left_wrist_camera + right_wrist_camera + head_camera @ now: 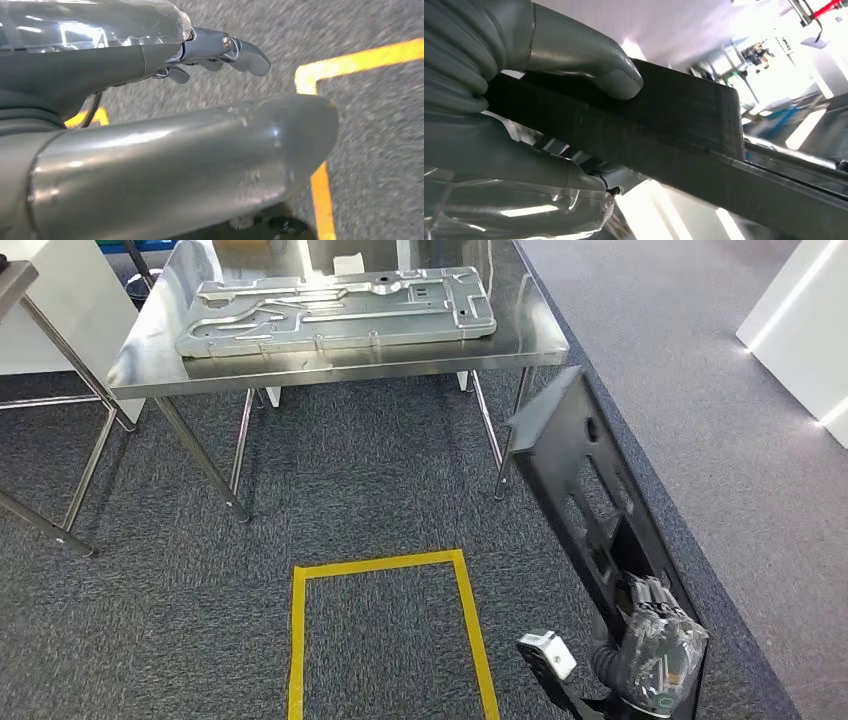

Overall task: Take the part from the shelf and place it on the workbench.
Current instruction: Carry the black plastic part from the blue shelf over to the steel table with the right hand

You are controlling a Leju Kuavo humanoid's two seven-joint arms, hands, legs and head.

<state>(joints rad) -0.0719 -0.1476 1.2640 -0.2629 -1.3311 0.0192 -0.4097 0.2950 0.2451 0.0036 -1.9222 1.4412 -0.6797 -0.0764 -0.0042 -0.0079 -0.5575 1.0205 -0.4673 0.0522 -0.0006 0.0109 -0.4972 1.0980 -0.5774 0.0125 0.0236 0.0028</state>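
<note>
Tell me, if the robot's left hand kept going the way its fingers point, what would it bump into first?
Probably the grey carpet floor, near the yellow tape line. The left hand holds nothing, and nothing else shows ahead of its fingers, though depth is unclear.

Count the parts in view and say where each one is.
2. A silver metal panel lies flat on the steel workbench. A black part is gripped by the right hand, right of the yellow floor tape. Others may lie outside the frame.

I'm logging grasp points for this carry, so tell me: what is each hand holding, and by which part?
The right hand grips the black part at its lower end, thumb pressed on one flat face. The left hand holds nothing.
</note>
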